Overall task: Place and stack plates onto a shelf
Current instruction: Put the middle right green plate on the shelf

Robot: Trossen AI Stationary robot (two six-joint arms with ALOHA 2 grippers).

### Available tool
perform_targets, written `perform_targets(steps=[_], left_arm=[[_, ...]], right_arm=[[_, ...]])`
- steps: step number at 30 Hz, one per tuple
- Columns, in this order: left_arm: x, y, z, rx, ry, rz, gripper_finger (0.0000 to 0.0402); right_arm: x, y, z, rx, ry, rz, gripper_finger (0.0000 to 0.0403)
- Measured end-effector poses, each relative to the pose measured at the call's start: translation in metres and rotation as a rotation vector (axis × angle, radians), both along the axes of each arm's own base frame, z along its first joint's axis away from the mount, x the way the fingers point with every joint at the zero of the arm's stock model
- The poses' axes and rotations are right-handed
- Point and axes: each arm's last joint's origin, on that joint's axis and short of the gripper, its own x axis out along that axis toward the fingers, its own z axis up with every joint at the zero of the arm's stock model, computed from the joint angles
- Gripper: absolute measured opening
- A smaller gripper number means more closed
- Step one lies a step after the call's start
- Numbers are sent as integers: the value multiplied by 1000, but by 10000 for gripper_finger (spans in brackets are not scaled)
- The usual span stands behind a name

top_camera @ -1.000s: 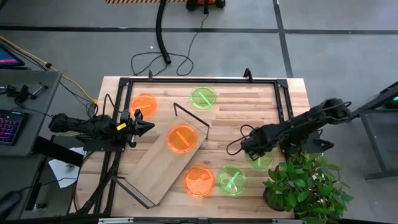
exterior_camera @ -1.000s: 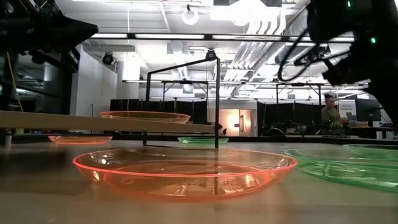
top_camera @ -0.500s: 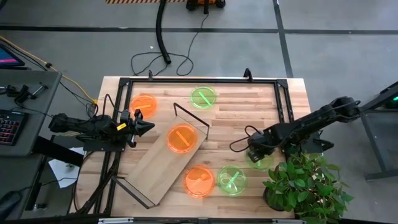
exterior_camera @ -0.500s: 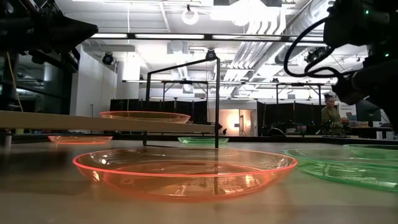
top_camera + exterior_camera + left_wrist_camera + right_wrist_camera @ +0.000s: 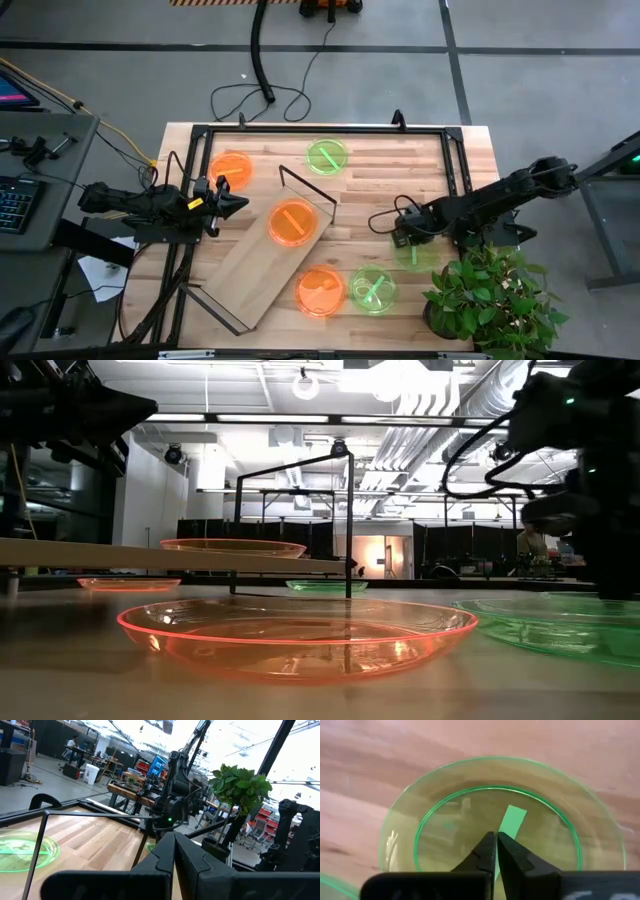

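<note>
My right gripper (image 5: 398,236) (image 5: 496,836) is shut and points down over a green plate (image 5: 418,256) (image 5: 502,827) lying flat on the table near its right edge. Its tips stand over the plate's floor beside the green stripe (image 5: 512,819). The shelf (image 5: 258,268) lies slantwise on the table's left half, and an orange plate (image 5: 292,222) rests on its far end. Flat on the table lie another orange plate (image 5: 232,168), a green plate (image 5: 327,157), an orange plate (image 5: 320,290) and a green plate (image 5: 373,290). My left gripper (image 5: 243,203) (image 5: 175,836) is shut and hovers level at the table's left side. My right gripper comes from above with its shut fingertips (image 5: 489,845) over the inner floor (image 5: 470,827) of the green plate, beside the stripe. The green stripe shows between the fingers. Whether the tips touch the plate I cannot tell. The plate lies flat on the table.
A potted plant (image 5: 490,295) stands at the table's near right corner, close to my right arm. A black wire frame (image 5: 320,130) runs along the table's far part. The shelf's wire ends (image 5: 308,190) (image 5: 215,312) stick up. Bare wood (image 5: 390,180) lies far of the right gripper.
My right gripper has come down toward the green plate near the table's right edge, and its fingers have shut. The plates and the shelf lie where they were.
</note>
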Motion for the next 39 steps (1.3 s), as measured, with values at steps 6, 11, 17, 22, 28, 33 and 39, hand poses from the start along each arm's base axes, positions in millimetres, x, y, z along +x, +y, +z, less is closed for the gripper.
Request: perform_targets(steps=[6,11,17,22,28,33,39], left_arm=[[0,0,0,0,0,0,3],[0,0,0,0,0,0,3],[0,0,0,0,0,0,3],[0,0,0,0,0,0,3],[0,0,0,0,0,0,3],[0,0,0,0,0,0,3],[0,0,0,0,0,0,3]], right_arm=[[17,-20,-9,-6,-46,-97,12],[29,-48,-12,-160,-150,-254,3],[36,-87,-9,-275,-277,-398,1],[46,-103,14,-349,-428,-364,2],[27,-97,38,-381,-360,-262,2],[-5,-81,44,-331,-185,-271,14],[-19,-69,51,-346,-161,-284,78]])
